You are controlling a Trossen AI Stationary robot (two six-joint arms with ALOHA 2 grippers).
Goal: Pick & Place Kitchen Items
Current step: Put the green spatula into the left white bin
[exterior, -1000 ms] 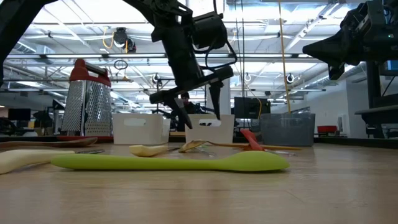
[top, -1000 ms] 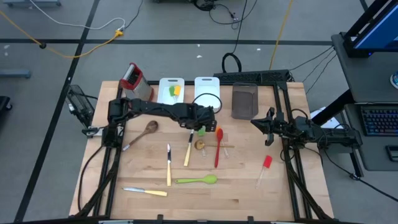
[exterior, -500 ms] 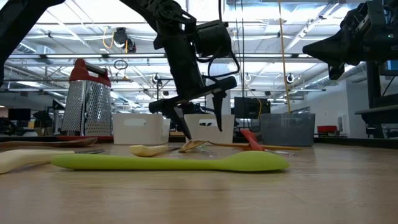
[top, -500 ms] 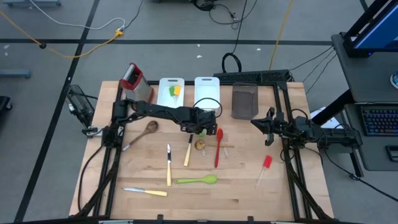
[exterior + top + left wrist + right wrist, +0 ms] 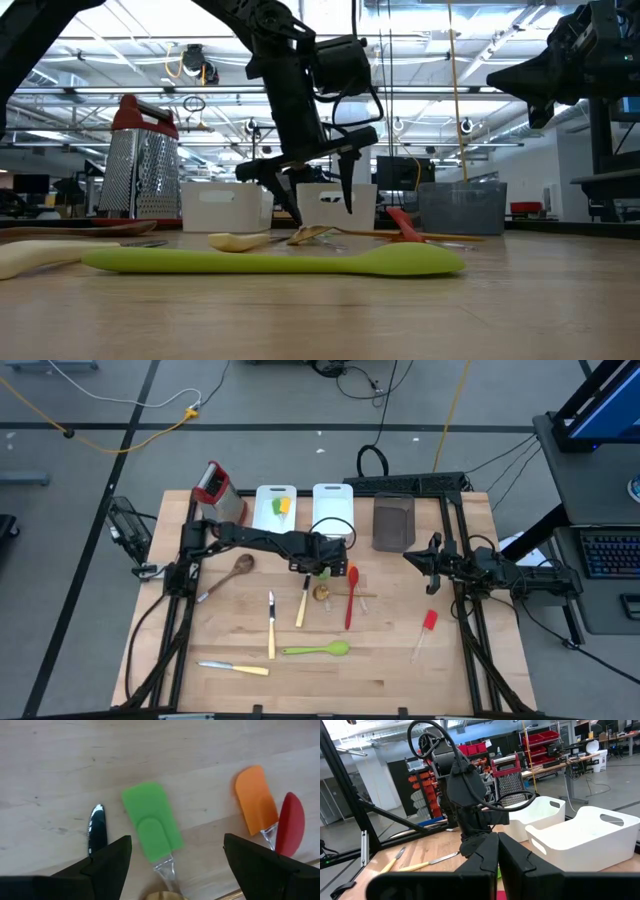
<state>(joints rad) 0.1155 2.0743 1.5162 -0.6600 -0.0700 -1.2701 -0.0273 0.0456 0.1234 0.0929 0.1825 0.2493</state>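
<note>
The left pincer (image 5: 320, 567) hangs with its fingers spread wide, straddling the small green spatula (image 5: 151, 826) that lies flat on the table (image 5: 390, 670), probably lined up to close on its clear handle. An orange spatula (image 5: 256, 799) and a red spoon (image 5: 290, 824) lie just beside it. The right pincer (image 5: 432, 575) waits closed near the table's right edge. The green spatula's handle end is cut off.

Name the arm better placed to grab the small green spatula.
Left. The left gripper hangs open directly over the green spatula, fingers straddling it. The right gripper waits shut near the table's right edge.
</note>
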